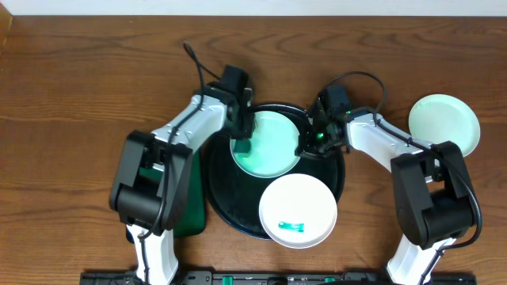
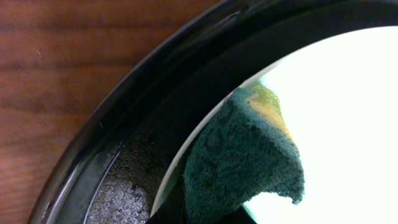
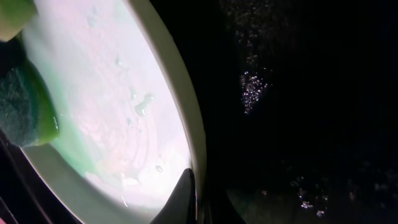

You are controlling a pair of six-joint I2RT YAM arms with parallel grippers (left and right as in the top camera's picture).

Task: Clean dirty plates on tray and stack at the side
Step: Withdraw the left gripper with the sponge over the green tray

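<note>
1. My left gripper (image 1: 242, 141) is clamped shut on a sponge (image 2: 249, 155). Only the left wrist view shows it properly: teal scrubby face, yellow edge, pressed flat on the near edge of the mint plate (image 1: 269, 146).
2. My right gripper (image 1: 310, 142) is pinched together on that same plate's opposite rim. The right wrist view shows two dark fingertips (image 3: 184, 198), one on each side of the rim; overhead just gives a dark blob there.
3. The plate sits between my two jaws, inside the tray (image 1: 230, 202). The right wrist view also picks up wet green streaks on it and droplets (image 3: 252, 90) on the tray floor, outward of my right jaws.
4. Overhead-only stuff: a smeared plate (image 1: 298, 198) back toward my base from both jaws, hanging over the tray's rim, and a third plate (image 1: 444, 123) out on the table (image 1: 79, 95), well beyond my right jaws.
5. A green tray (image 1: 190, 218) lies under my left arm, half hidden.
</note>
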